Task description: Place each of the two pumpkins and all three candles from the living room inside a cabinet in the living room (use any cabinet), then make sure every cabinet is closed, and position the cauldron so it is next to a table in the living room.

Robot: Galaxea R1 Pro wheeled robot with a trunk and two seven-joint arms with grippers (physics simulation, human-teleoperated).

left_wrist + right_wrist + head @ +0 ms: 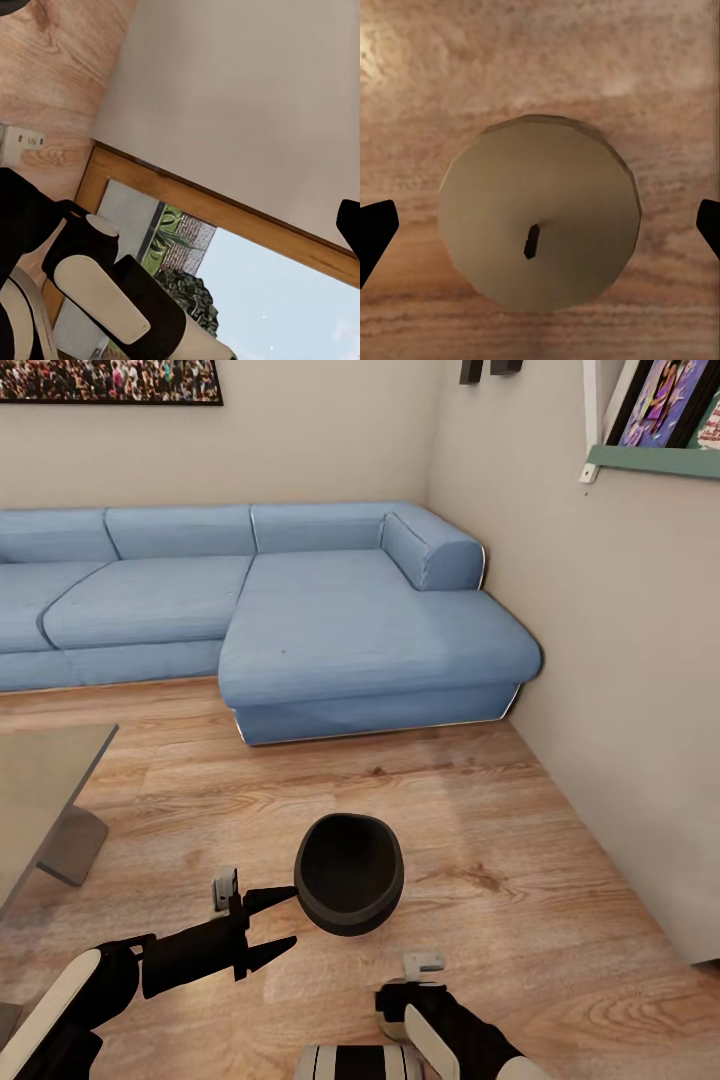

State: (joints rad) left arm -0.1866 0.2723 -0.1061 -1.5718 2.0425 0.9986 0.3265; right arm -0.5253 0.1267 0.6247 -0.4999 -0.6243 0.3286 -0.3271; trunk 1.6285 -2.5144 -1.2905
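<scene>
The black cauldron (349,872) sits on the wood floor, mouth up and empty. My left gripper (278,926) is open just left of it, with its upper fingertip close to the cauldron's wall. My right arm (440,1025) points straight down at the floor, nearer to me than the cauldron. In the right wrist view a candle (540,232), cream top with a dark wick, stands on the floor. The right gripper (541,229) is open above it, a dark fingertip (375,234) on each side and well apart from it. The glass table (40,775) is at the left. The pumpkins and cabinet are out of view.
A blue corner sofa (300,610) fills the far side of the room. A pale wall (620,710) runs along the right, with a green shelf (655,458) of pictures high up. The left wrist view looks at a wall and a wood-framed window (247,285).
</scene>
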